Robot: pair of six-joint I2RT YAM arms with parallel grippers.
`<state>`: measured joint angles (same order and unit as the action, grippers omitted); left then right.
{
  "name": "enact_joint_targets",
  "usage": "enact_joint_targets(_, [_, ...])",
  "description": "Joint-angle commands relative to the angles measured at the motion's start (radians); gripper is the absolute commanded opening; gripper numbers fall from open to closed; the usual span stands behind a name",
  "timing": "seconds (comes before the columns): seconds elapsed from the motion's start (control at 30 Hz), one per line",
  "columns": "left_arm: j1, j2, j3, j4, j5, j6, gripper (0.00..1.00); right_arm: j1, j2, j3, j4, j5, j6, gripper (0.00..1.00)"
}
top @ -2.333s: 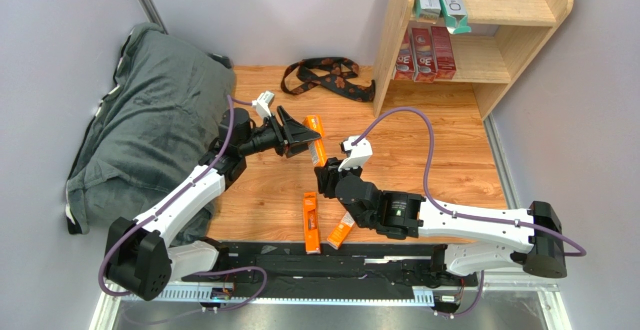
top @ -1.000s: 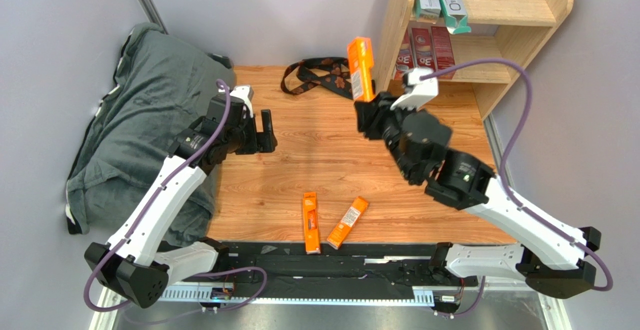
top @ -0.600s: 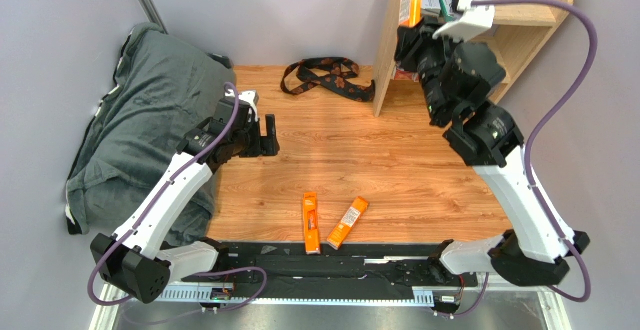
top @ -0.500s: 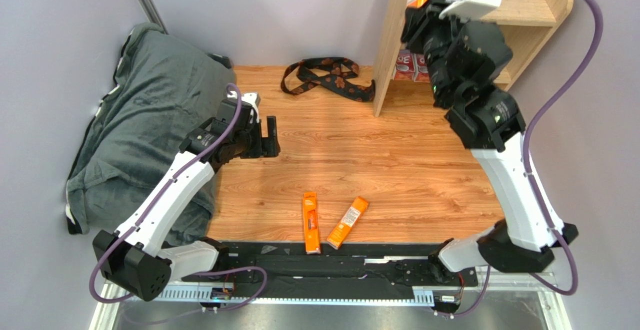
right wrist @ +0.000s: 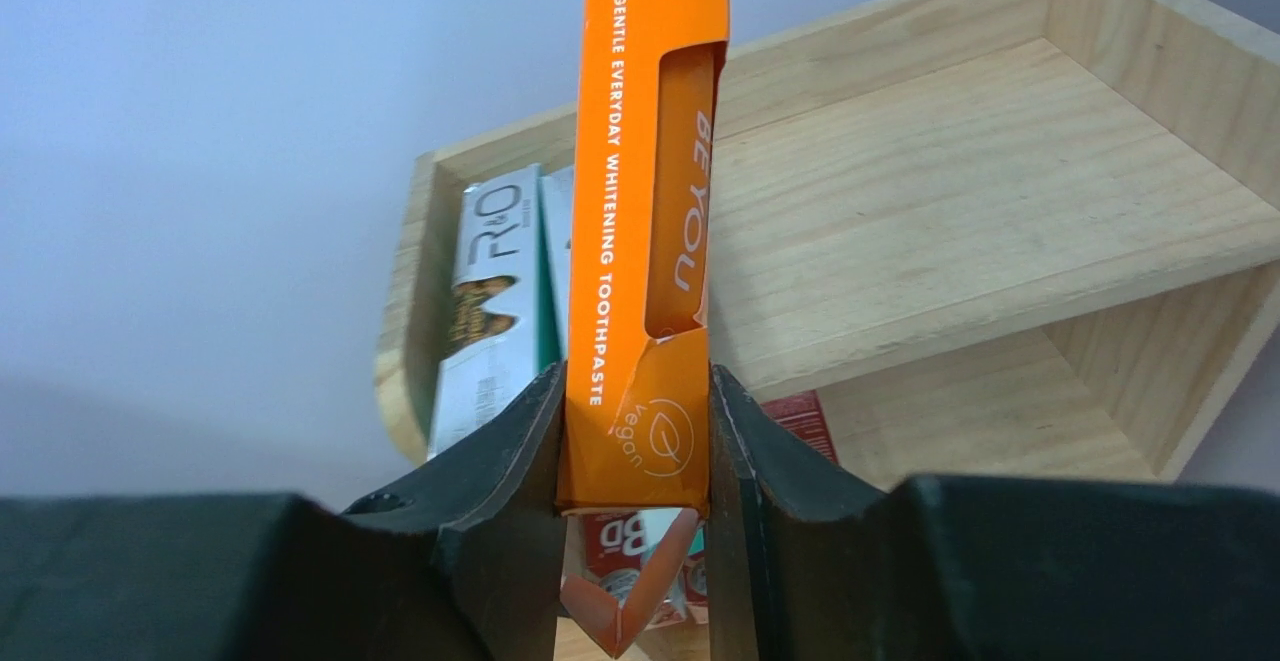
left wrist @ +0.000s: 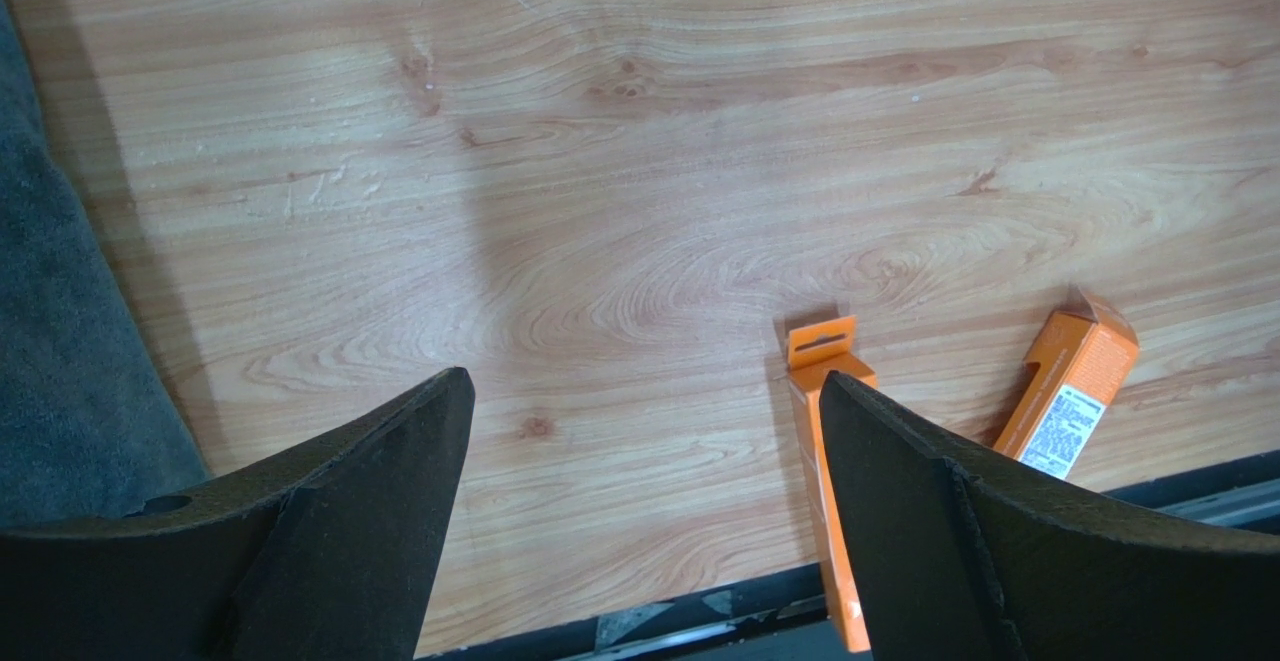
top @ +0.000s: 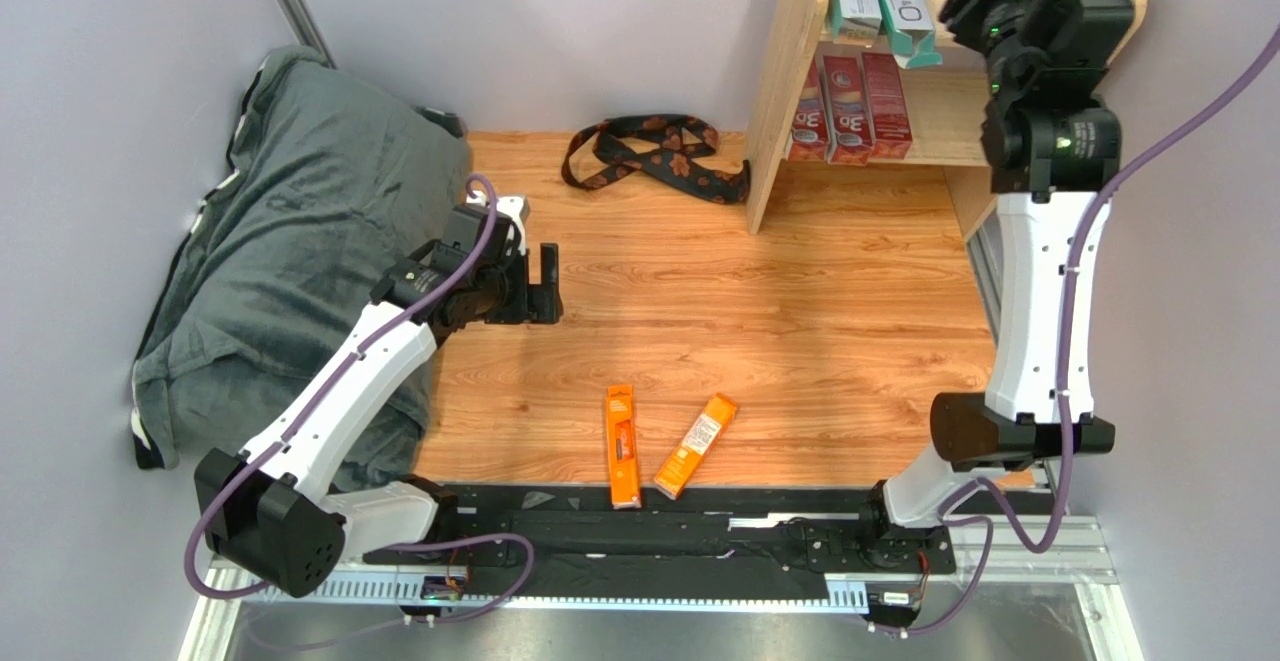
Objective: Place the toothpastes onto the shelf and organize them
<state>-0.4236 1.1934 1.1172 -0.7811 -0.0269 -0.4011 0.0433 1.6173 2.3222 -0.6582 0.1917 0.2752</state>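
Bright, even light is washing the wooden surface (top: 781,316); a faint shadow band is falling at 10 o'clock in the left wrist view, the left gripper (left wrist: 643,391) showing dark, soft.

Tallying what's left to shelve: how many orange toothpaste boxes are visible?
3: two orange boxes on the table by its near edge, one in the right gripper at the shelf.

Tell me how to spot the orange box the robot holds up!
Find the light wooden shelf at the far right corner of the table. By its top tier, the right gripper pinches the held orange box upright by its lower end, white letters running up its side. Its twins, the long flat box and the slanted flat box, lie down near the arms' bases.
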Motion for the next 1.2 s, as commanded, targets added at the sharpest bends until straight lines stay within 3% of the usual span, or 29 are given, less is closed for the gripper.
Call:
enact_joint_targets(0.0, [0.003,0.011,-0.013,0.031,0.008,0.031,0.95,-0.158,0.033,0.029,0.022,-0.288,0.137,0.35])
enact_joint_targets(0.23, [0.003,0.026,-0.019,0.036,0.019,0.031,0.95,-0.29,0.137,0.103,-0.049,-0.487,0.182,0.36])
enact_joint_targets(0.8, [0.003,0.031,-0.028,0.04,0.021,0.031,0.95,-0.295,0.312,0.212,-0.058,-0.567,0.236,0.4])
enact_joint_targets(1.03, [0.003,0.032,-0.034,0.043,0.021,0.03,0.95,-0.293,0.317,0.2,-0.047,-0.584,0.245,0.59])
enact_joint_targets(1.17, [0.003,0.032,-0.034,0.043,0.021,0.03,0.95,-0.293,0.297,0.171,-0.031,-0.569,0.251,0.64])
